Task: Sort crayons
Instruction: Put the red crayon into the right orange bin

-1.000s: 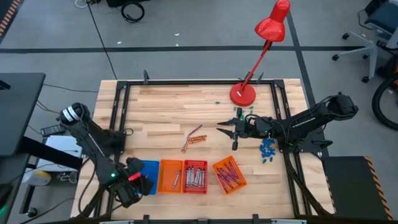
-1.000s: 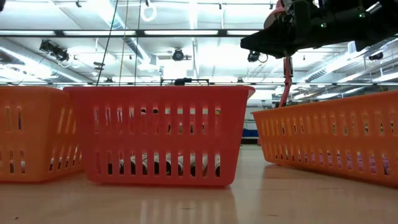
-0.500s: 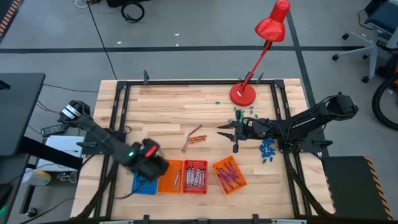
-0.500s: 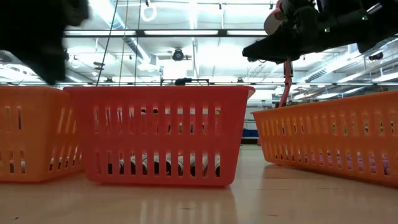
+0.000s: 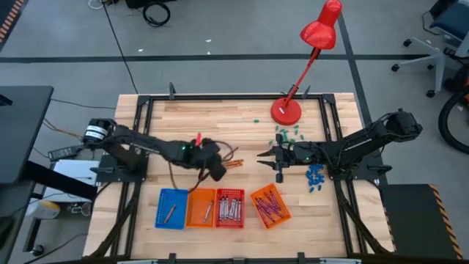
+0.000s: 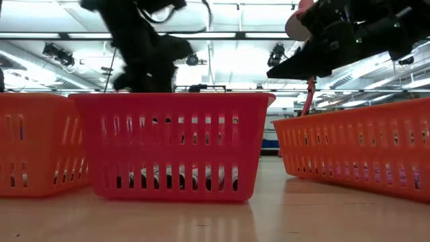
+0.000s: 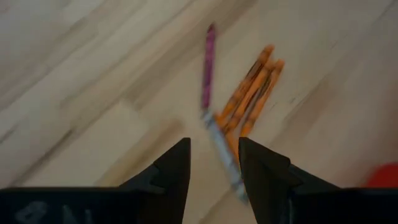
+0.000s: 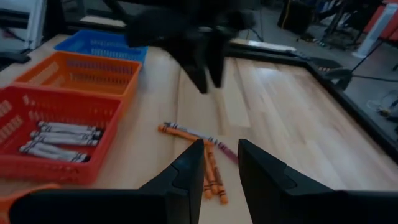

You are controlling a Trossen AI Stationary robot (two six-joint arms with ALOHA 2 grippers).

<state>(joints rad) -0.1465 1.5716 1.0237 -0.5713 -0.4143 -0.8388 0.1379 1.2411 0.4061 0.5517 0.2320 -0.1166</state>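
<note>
The left gripper (image 5: 218,173), fingers apart and empty, hangs just beside the loose crayons (image 5: 231,162) on the table (image 5: 190,125), and the right gripper (image 5: 268,159), also apart, waits near them.

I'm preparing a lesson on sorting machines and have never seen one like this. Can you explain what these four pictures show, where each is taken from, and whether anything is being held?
Two dark robot arms work at a wooden table. One picture looks straight down, one sits at table height among the baskets, and two ride on the wrists. The left gripper hovers open over loose crayons mid-table; the right gripper waits open beside them. Neither holds anything. Along the near edge sit a blue basket, two orange baskets and a red basket, some already holding crayons. A red lamp stands at the back.
</note>
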